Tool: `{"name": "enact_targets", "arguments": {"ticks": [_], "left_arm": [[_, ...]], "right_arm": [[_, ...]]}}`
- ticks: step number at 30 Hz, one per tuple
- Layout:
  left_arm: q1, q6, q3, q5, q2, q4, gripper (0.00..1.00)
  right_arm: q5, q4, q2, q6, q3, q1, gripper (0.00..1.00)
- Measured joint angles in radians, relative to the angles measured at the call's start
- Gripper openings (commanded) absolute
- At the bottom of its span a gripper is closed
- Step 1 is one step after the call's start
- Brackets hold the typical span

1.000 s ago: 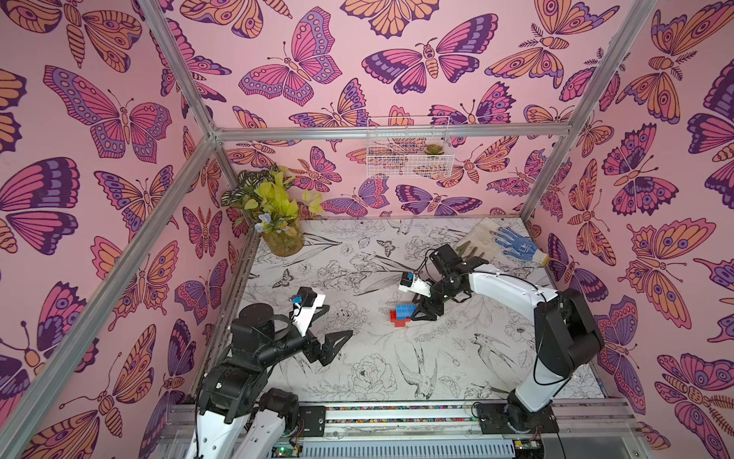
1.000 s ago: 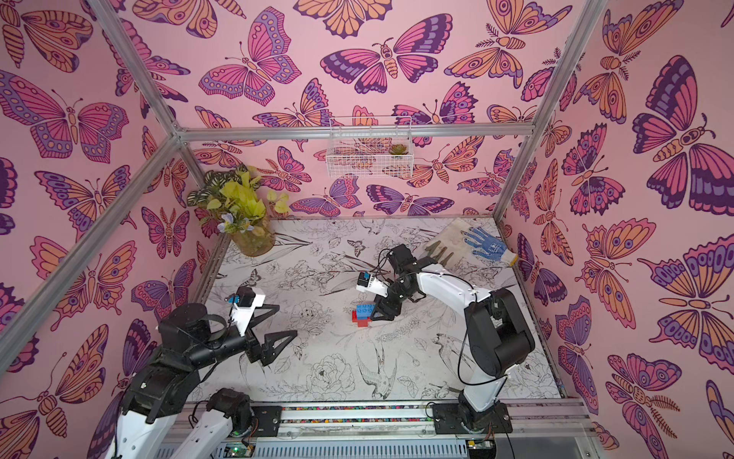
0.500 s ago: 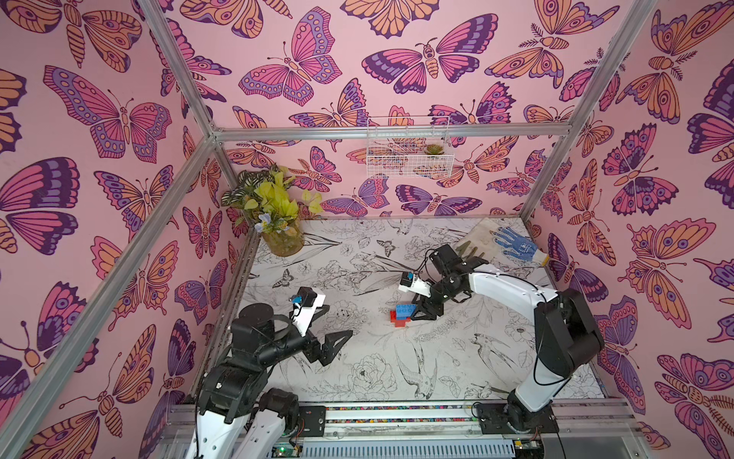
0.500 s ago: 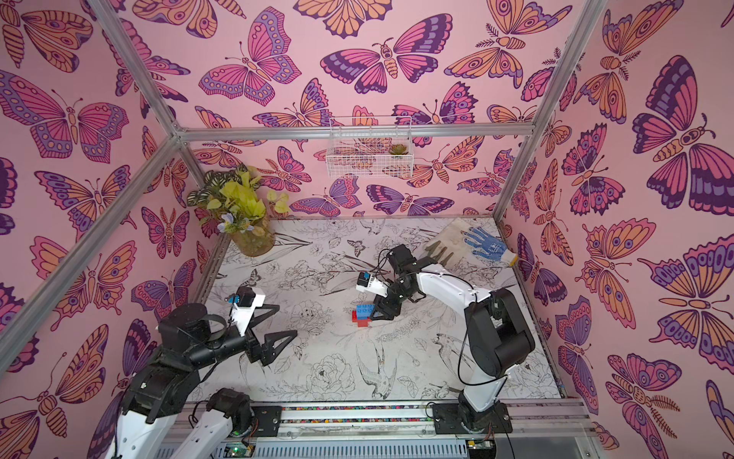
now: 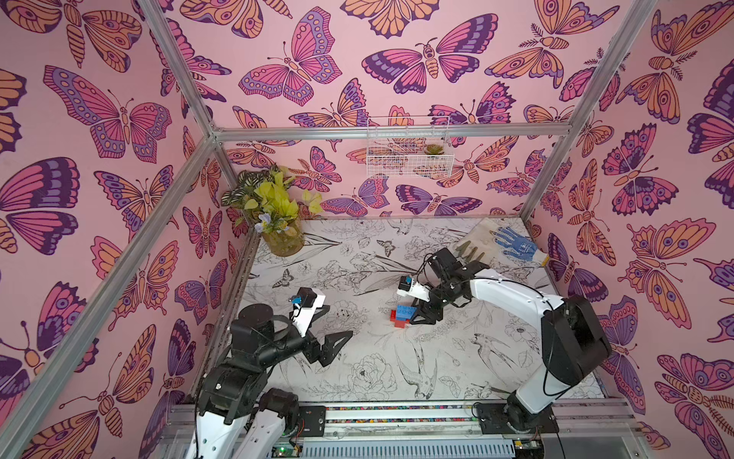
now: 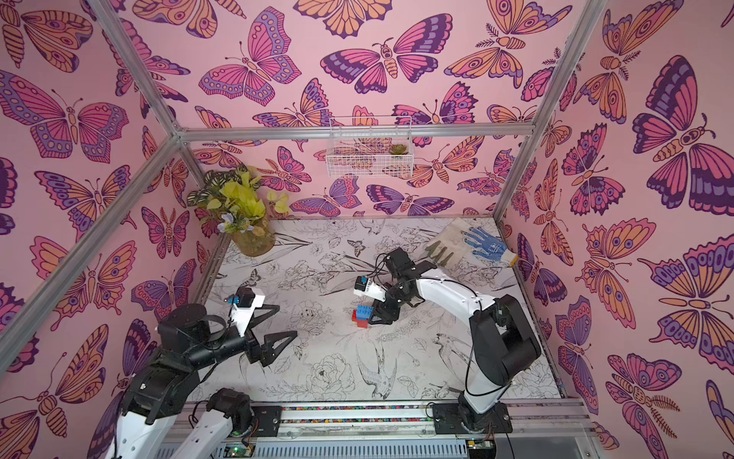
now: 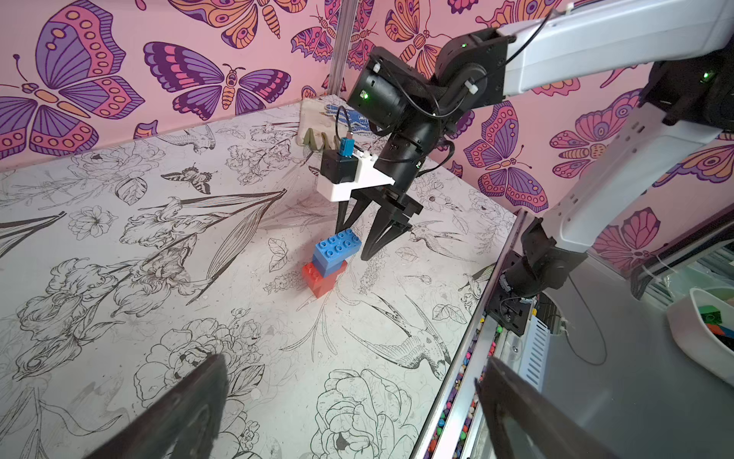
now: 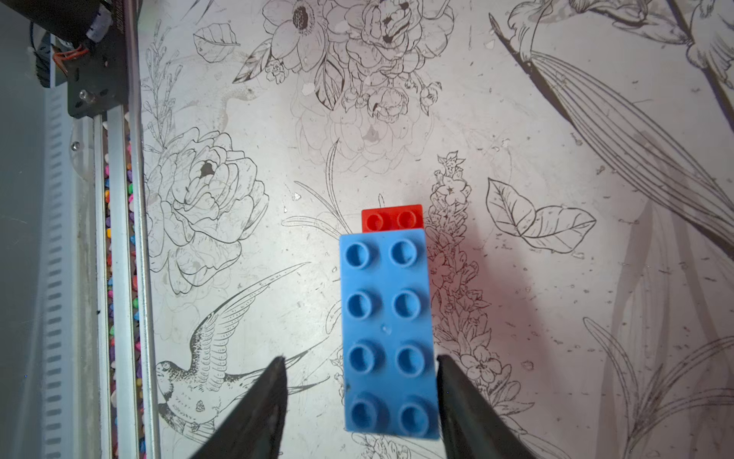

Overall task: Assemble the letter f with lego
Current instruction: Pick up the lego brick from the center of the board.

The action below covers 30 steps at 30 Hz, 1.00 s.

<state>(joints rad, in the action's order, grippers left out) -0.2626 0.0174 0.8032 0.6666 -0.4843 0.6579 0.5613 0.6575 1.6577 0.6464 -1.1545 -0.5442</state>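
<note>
The lego stands as one small stack in the middle of the table: a long blue brick (image 5: 407, 312) (image 8: 387, 330) on top, a shorter blue brick (image 7: 330, 267) under it, and red bricks (image 7: 319, 282) (image 8: 392, 218) at the bottom. My right gripper (image 8: 359, 359) (image 5: 421, 316) points down over the stack and is open. Its jaws straddle the long blue brick's near end, one finger (image 8: 456, 393) at the brick's side and the other standing off with a gap. My left gripper (image 5: 339, 321) (image 7: 351, 361) hovers open and empty to the left of the stack.
A vase of yellow-green plants (image 5: 280, 234) stands at the back left corner. Work gloves (image 5: 512, 242) lie at the back right. A wire basket (image 5: 409, 151) hangs on the back wall. Off the table's front edge, past the rail (image 7: 476, 357), a white bowl (image 7: 699, 341) holds spare bricks.
The right gripper's jaws have drawn in a little round the long blue brick. The right arm has also shifted slightly; the left arm has not moved.
</note>
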Motion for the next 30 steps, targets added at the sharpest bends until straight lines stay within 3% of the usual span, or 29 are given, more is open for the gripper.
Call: {"name": "enact_targets", "arguments": {"ticks": [10,30], "left_arm": [[0.0,0.0,0.0,0.0,0.001,0.0,1.0],[0.0,-0.001,-0.01,0.0,0.011,-0.003,1.0]], "right_arm": [[-0.033,-0.007,-0.012,-0.021,0.017,-0.001,0.61],[-0.061,-0.027,-0.012,-0.033,0.017,-0.011,0.43]]}}
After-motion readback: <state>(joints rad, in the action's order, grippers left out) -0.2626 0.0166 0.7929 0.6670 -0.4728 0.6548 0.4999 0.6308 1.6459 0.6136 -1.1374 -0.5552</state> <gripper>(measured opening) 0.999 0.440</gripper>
